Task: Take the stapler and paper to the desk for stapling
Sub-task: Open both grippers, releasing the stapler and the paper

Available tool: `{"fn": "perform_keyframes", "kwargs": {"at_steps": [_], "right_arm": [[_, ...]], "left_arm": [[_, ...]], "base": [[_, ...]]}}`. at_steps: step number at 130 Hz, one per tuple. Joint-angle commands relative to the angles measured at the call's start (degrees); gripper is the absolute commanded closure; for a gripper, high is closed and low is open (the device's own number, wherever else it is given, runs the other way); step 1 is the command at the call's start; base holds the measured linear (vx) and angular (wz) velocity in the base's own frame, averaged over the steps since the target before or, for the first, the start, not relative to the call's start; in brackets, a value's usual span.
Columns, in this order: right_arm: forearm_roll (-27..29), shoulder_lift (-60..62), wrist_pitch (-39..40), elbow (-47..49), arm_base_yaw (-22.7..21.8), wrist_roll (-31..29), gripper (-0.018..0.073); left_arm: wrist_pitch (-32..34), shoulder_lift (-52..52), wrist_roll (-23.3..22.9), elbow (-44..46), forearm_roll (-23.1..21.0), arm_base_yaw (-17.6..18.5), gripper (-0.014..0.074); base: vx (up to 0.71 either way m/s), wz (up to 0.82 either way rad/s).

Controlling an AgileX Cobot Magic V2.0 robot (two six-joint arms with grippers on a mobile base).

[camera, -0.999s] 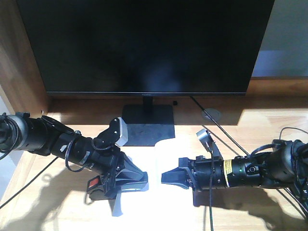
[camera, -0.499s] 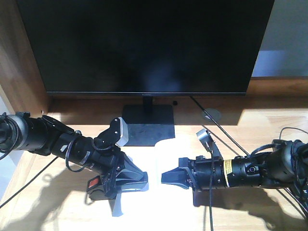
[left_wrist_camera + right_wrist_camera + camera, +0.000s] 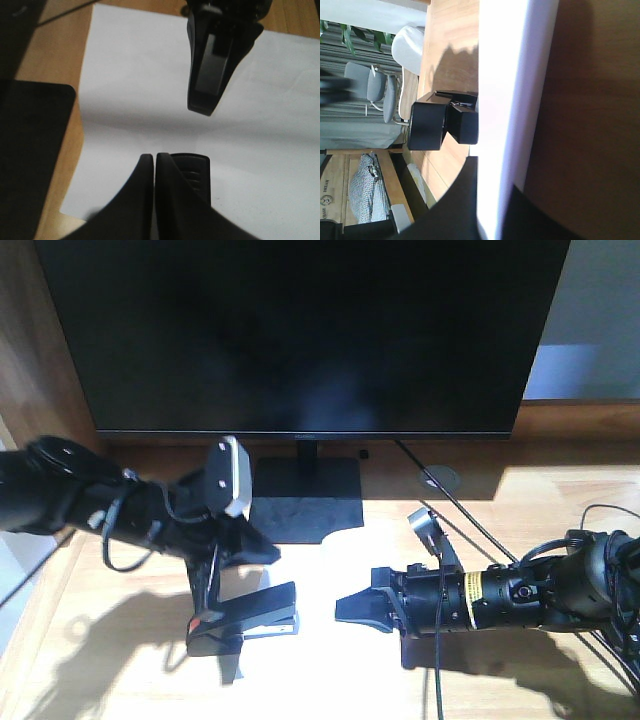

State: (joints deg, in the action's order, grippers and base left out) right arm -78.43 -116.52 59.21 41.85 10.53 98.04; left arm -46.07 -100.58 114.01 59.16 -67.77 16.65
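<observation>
The black stapler with its orange-red patch lies on the white paper on the pale wood desk. My left gripper points down at a slant over the stapler's end away from the red patch. In the left wrist view this gripper is shut with nothing between its fingers, and the stapler's ridged end sits just right of them above the paper. My right gripper lies low over the paper, facing the stapler. In the right wrist view its jaws stand a little apart, with the paper showing between them and the stapler beyond.
A large black monitor on a flat black stand fills the back of the desk. Black cables and a round cable port lie at the right. A brown wooden side panel stands at the left.
My left arm has lifted and pulled back to the left, tipping its wrist downward. The stapler now lies uncovered on the paper. The right arm has not moved.
</observation>
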Motion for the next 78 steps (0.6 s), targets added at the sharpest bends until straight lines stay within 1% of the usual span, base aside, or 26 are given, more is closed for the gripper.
{"fn": "perform_keyframes", "kwargs": {"at_steps": [1,10,20,32,35,36,37,38,39,48,49,50,51,52,53,62,63,64,65,71,78], "right_arm": [[1.32,2.36,3.76,0.96,-0.02,-0.73,0.0561],[1.53,2.36,3.7,0.96,-0.02,-0.73,0.0556],[2.09,2.36,3.7,0.96,-0.02,-0.73,0.0528],[3.27,2.36,3.95,0.96,-0.02,-0.87,0.0449],[3.68,2.36,4.15,0.96,-0.02,-1.15,0.0411],[3.68,2.36,4.15,0.96,-0.02,-1.11,0.0411],[3.92,2.36,4.27,0.96,-0.02,-1.34,0.039],[3.92,2.36,4.35,0.96,-0.02,-1.34,0.039],[4.13,2.36,4.43,0.96,-0.02,-1.54,0.0367],[4.6,2.36,5.26,0.96,-0.02,-2.56,0.025],[4.6,2.36,5.39,0.96,-0.02,-2.67,0.0222],[4.6,2.36,5.39,0.96,-0.02,-2.67,0.0222],[4.6,2.36,5.47,0.96,-0.02,-2.67,0.0193],[4.6,2.36,5.46,0.96,-0.02,-2.67,0.0193],[4.6,2.43,5.52,0.96,-0.02,-2.67,0.0165],[4.42,2.75,5.38,0.96,-0.02,-2.67,0.0042],[4.36,2.86,5.27,0.96,-0.02,-2.67,0.0018],[4.36,2.86,5.21,0.96,-0.02,-2.67,0.0018],[4.36,2.95,5.15,0.96,-0.02,-2.67,-0.0003],[4.17,3.43,4.86,0.96,-0.02,-2.67,-0.0055],[3.81,4.16,3.98,0.96,-0.02,-2.67,-0.0084]], "left_arm": [[0.62,4.49,-0.47,0.88,-2.32,0.2,0.0603],[1.24,4.78,-0.47,0.88,-2.32,0.2,0.0603],[1.73,4.78,-0.51,0.88,-2.26,0.2,0.0603],[1.68,4.78,-0.51,0.88,-2.26,0.2,0.0603],[1.68,4.78,-0.51,0.88,-2.26,0.2,0.0603],[1.68,4.78,-0.51,0.88,-2.26,0.2,0.0603],[1.68,4.78,-0.51,0.88,-2.26,0.2,0.0603],[1.68,4.78,-0.51,0.88,-2.26,0.2,0.0603],[1.68,4.78,-0.51,0.88,-2.26,0.2,0.0603],[1.68,4.78,-0.59,0.88,-2.26,0.2,0.0603],[1.57,4.78,-0.65,0.88,-2.26,0.2,0.0603],[1.57,4.78,-0.65,0.88,-2.26,0.2,0.0603],[1.53,4.78,-0.65,0.88,-2.26,0.2,0.0603],[1.53,4.78,-0.65,0.88,-2.26,0.2,0.0603],[1.53,4.78,-0.65,0.88,-2.26,0.2,0.0603],[1.47,4.78,-1.13,0.88,-2.32,0.2,0.0603],[1.47,4.78,-1.17,0.88,-2.32,0.2,0.0603],[1.47,4.78,-1.29,0.88,-2.32,0.2,0.0603],[1.47,4.78,-1.43,0.88,-2.32,0.2,0.0603],[1.52,4.78,-2.07,0.88,-2.32,0.2,0.0603],[1.52,4.78,-2.13,0.88,-2.27,0.2,0.0603]], "base": [[0.0,0.0],[0.0,0.0],[0.0,0.0],[0.0,0.0],[0.0,0.0],[0.0,0.0],[0.0,0.0],[0.0,0.0],[0.0,0.0],[0.0,0.0],[0.0,0.0],[0.0,0.0],[0.0,0.0],[0.0,0.0],[0.0,0.0],[0.0,0.0],[0.0,0.0],[0.0,0.0],[0.0,0.0],[0.0,0.0],[0.0,0.0]]}}
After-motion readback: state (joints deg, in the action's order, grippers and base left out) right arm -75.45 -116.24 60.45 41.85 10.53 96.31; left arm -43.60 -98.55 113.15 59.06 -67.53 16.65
